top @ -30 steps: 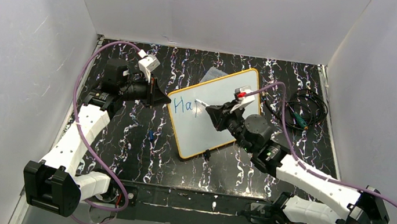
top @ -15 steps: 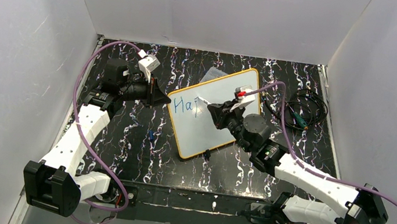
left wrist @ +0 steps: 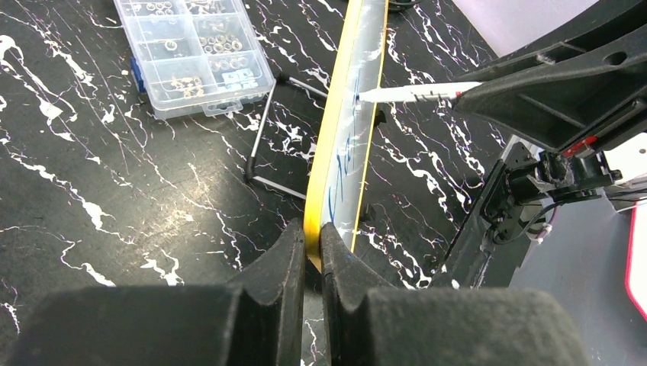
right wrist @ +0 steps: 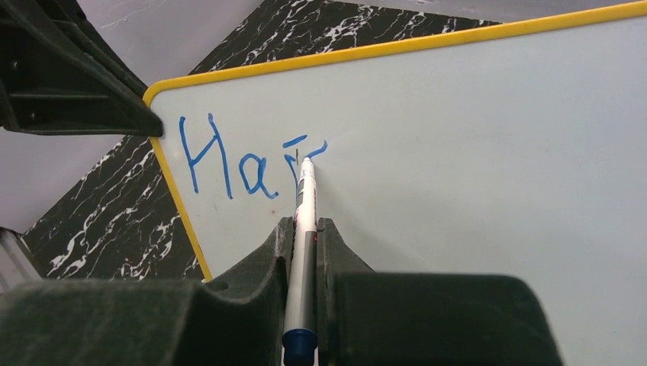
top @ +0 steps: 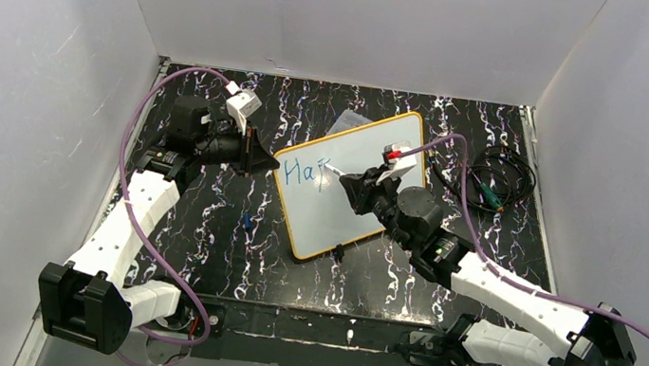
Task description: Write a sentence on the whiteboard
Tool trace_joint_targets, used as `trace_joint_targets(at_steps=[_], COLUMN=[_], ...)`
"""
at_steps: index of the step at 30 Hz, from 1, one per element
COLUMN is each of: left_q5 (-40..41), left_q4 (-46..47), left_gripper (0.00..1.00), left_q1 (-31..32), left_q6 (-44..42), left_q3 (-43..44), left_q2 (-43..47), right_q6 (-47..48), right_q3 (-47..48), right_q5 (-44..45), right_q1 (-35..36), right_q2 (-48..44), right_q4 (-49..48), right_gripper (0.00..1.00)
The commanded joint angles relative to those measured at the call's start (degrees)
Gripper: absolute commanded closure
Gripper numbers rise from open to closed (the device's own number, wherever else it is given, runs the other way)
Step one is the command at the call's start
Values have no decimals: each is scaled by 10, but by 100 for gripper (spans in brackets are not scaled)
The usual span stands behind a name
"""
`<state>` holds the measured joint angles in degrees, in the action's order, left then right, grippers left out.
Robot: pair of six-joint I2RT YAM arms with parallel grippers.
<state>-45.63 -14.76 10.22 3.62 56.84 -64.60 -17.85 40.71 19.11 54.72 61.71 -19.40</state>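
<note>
Status: early, most of the job is ahead.

- White rectangular whiteboard with thin orange-yellow frame (top: 345, 215) sits mid-counter, a bit toward 12 o'clock on the black white-veined marble-look counter (top: 228, 227). From the left wrist view it stands edge-on and tilted, with a thin black wire stand (left wrist: 263, 145) behind it.
- Left claw (left wrist: 311, 232) is pressed together on the board's yellow frame at its 9 o'clock corner, bracing it.
- Right claw (right wrist: 304, 223) comes in from 4 o'clock and pinches a slim white marker with a blue end (right wrist: 307, 183). The tip is touching the board face.
- Blue thin-stroke handwritten lettering (right wrist: 229, 164) sits at the board's 10 o'clock corner. "H" and "a" are complete. The third letter is partial, a long stem under a separate short bar, plus a curved top stroke, and the tip rests where those two meet.
- Done: two letters and a bit. Left: close the third letter, then everything after it (two letters are nowhere near a sentence, so I'd call this well under a quarter).
- The board face from 12 through 6 o'clock is blank, so there's room for more than one line.
- Clear plastic compartment box of small metal parts (left wrist: 194, 53) lies behind the board, well apart from the writing.
</note>
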Motion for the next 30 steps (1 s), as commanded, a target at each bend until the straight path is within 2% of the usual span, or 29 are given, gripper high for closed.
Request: trace_joint_targets(at_steps=[1, 13, 20, 30], left_q5=[-23, -22, -22, -22], left_q4=[-6, -6, -6, -6], left_gripper=[100, 100, 100, 100], left_q1=[4, 4, 4, 4], left_q6=[-19, -19, -20, -20], left_q3=[-6, -5, -4, -5], left_q2=[15, 15, 13, 14], right_q6=[-13, -17, 4, 31], right_q3=[-8, -10, -5, 9], right_q5=[-26, -33, 24, 44], right_q1=[-1, -2, -1, -2], right_q2=[2, -15, -48, -12], right_q4=[1, -1, 1, -26], right_gripper=[99, 99, 99, 99])
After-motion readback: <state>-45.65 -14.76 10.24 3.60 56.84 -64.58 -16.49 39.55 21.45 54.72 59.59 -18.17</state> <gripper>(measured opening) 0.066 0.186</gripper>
